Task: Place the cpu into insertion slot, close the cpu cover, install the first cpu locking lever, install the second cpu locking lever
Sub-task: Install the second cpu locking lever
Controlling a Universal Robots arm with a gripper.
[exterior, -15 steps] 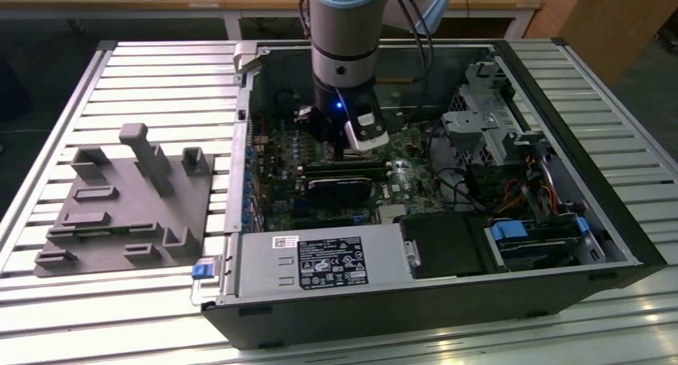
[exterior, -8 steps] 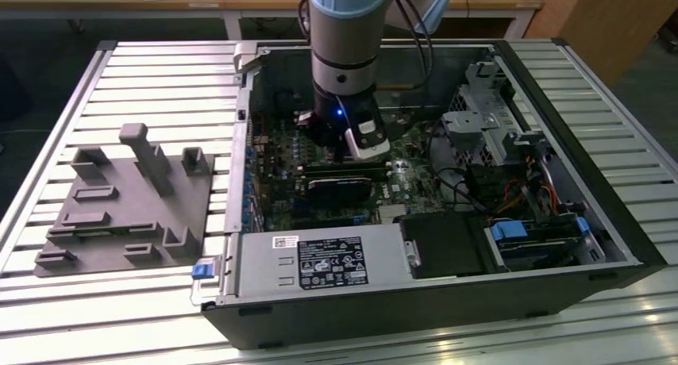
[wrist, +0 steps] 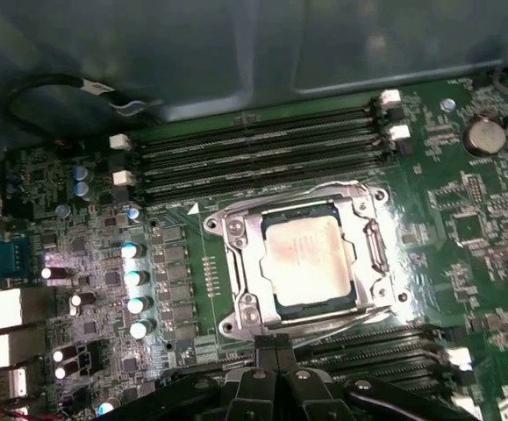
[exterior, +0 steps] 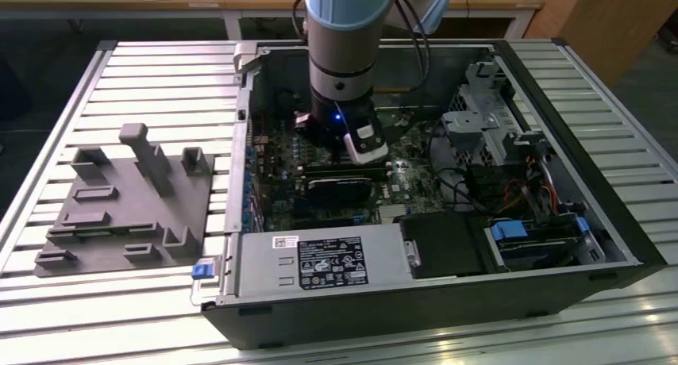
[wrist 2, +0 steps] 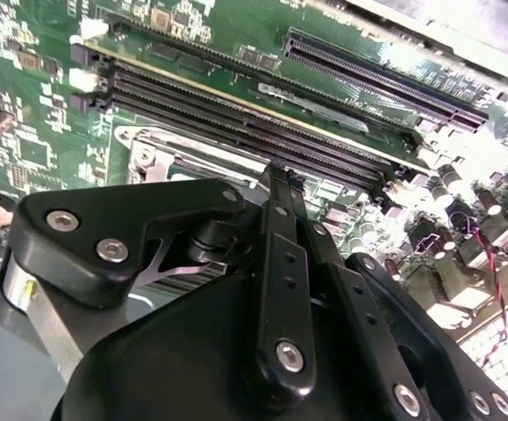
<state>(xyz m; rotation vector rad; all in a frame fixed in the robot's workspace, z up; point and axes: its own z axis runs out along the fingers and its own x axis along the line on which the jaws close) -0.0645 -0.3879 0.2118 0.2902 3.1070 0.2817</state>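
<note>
In the first wrist view the cpu (wrist: 304, 260), a pale silvery square, lies in the insertion slot (wrist: 369, 203) on the green board. The cpu cover (wrist: 238, 263), a silver frame with a window, lies flat over the chip's edges. A thin silver lever (wrist: 378, 253) runs along one side of the frame. My gripper (wrist: 271, 344) is shut, its tips together at the socket's edge, and nothing shows between them. In the second wrist view the gripper (wrist 2: 280, 175) points down at the socket's rim (wrist 2: 161, 147). In the exterior view the gripper (exterior: 358, 163) reaches into the open computer case and hides the socket.
Long black memory slots (wrist: 254, 149) flank the socket on two sides. A black card (exterior: 339, 186) lies just in front of the gripper. The power supply (exterior: 317, 262), a drive cage (exterior: 482, 119) and cables crowd the case. A grey fixture (exterior: 117, 214) stands at the exterior view's left.
</note>
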